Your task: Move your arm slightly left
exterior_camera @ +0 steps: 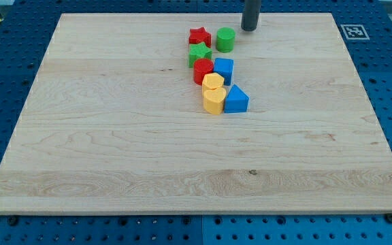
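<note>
My tip [249,28] rests on the board near the view's top edge, right of centre. It stands apart from all blocks, just up and right of the green cylinder [225,39]. A red star [199,37] lies left of the cylinder. Below them a cluster runs down the board: a green star [199,54], a red cylinder [203,71], a blue cube [224,70], a small yellow block [214,83], a yellow block [213,100] and a blue triangular block [236,100].
The wooden board [114,150] lies on a blue perforated table. A black-and-white marker tag [354,31] sits at the board's top right corner.
</note>
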Controlling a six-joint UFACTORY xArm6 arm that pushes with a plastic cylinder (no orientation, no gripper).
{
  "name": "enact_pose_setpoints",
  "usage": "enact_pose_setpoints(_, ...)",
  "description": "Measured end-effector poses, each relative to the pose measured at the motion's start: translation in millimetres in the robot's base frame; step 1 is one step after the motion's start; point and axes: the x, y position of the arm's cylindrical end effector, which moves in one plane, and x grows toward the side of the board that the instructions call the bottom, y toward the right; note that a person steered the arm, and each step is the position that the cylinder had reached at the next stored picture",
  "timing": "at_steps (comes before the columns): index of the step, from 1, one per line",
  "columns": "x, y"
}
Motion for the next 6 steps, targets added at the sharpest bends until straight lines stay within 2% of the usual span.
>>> enact_pose_setpoints(1,0,0)
enact_pose_setpoints(2,0,-25)
enact_pose_setpoints(5,6,-183)
enact_pose_setpoints(6,39,-208)
